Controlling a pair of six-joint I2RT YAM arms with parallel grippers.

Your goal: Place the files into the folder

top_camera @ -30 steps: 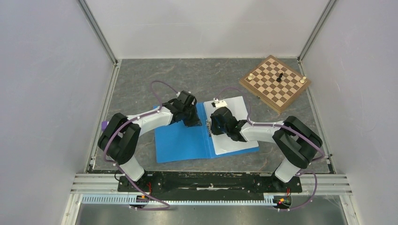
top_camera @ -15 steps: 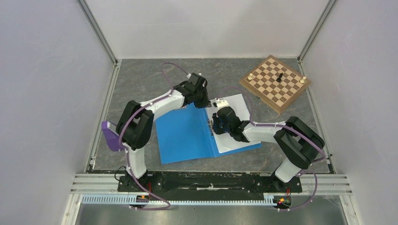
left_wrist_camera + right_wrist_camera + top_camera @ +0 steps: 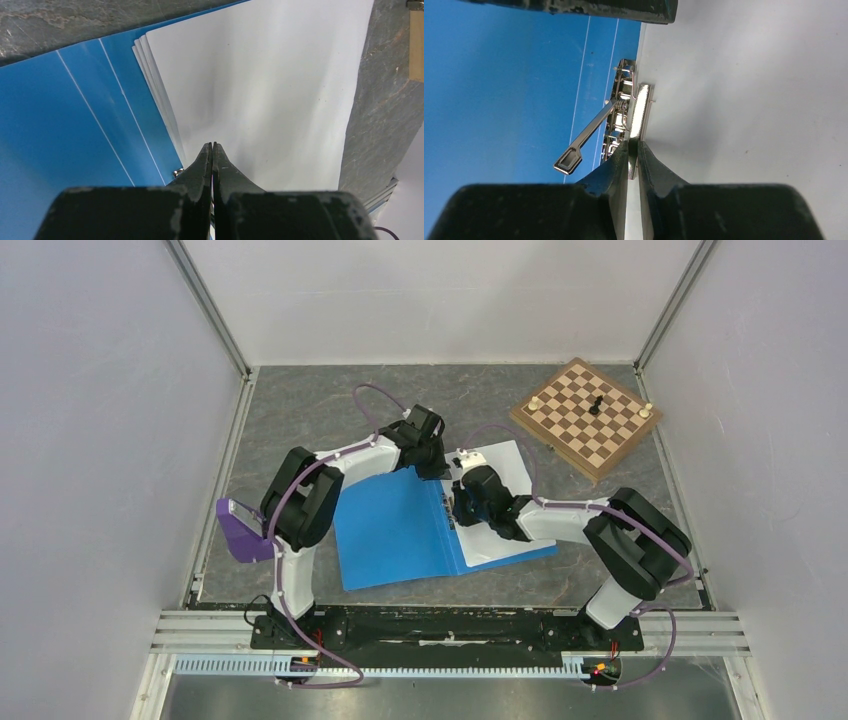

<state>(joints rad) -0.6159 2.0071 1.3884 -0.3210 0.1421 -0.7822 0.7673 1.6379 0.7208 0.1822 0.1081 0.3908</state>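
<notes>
drawn back from the clip [image 3: 642, 107], the left claw [image 3: 212, 146] is kept shut, empty; the clip is pinched by the right claw [image 3: 633, 145], paper [image 3: 749, 100] laid just beneath it inside the folder [image 3: 499, 75], awaiting clamping.

Grey mottled table [image 3: 300, 400] — open blue folder [image 3: 390, 530] lay flat mid-table, toward the near edge; wooden chessboard [image 3: 585, 418] sat in far right corner.

No text, label, brand or number can be read in any view: the files [image 3: 260, 85] show only plain white and the folder [image 3: 395, 530] plain blue, any print on them too small to make out
</notes>
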